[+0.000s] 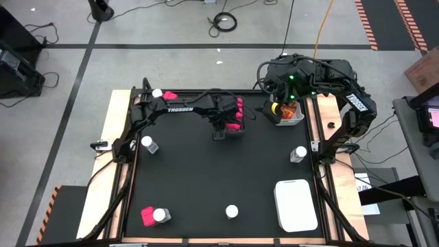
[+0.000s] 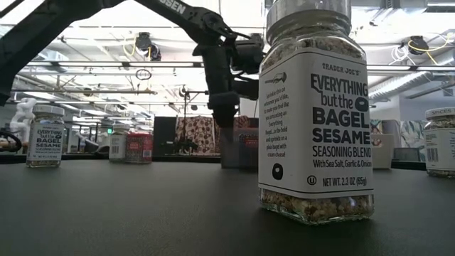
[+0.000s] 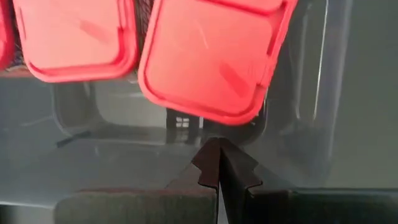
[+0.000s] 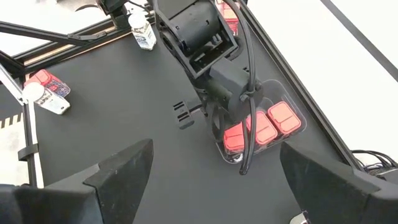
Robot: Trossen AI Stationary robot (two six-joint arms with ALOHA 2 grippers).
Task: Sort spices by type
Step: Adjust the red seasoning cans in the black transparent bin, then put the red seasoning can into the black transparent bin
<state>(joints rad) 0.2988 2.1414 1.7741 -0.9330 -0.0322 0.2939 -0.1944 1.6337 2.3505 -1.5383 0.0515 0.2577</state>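
Note:
A clear tray (image 1: 239, 130) at the table's far middle holds three pink packs (image 4: 260, 128) side by side. My left gripper (image 3: 217, 149) is shut and points down into the tray, at its front end; its tips are just beside one pink pack (image 3: 211, 62). Jars with white lids stand about the table (image 1: 147, 144) (image 1: 298, 154) (image 1: 232, 211). One more jar (image 1: 161, 215) lies against a pink pack (image 1: 147, 216) near the front left. Orange-red sachets (image 1: 287, 111) fill a bin at the far right. My right gripper (image 4: 214, 148) hangs open, high above the table's far right. My left gripper's shut fingertips (image 3: 208, 163) come down from above, close to the rim of the pink pack (image 3: 205, 118) at the tray's front end. I cannot tell whether they touch the pack or the tray.
A white rectangular bin (image 1: 296, 204) lies at the front right. Another jar and pink pack (image 1: 163, 94) sit at the far left corner. In the low view a large jar (image 2: 316, 114) stands close to the camera. Bare black tabletop (image 1: 206, 171) spreads across the middle.

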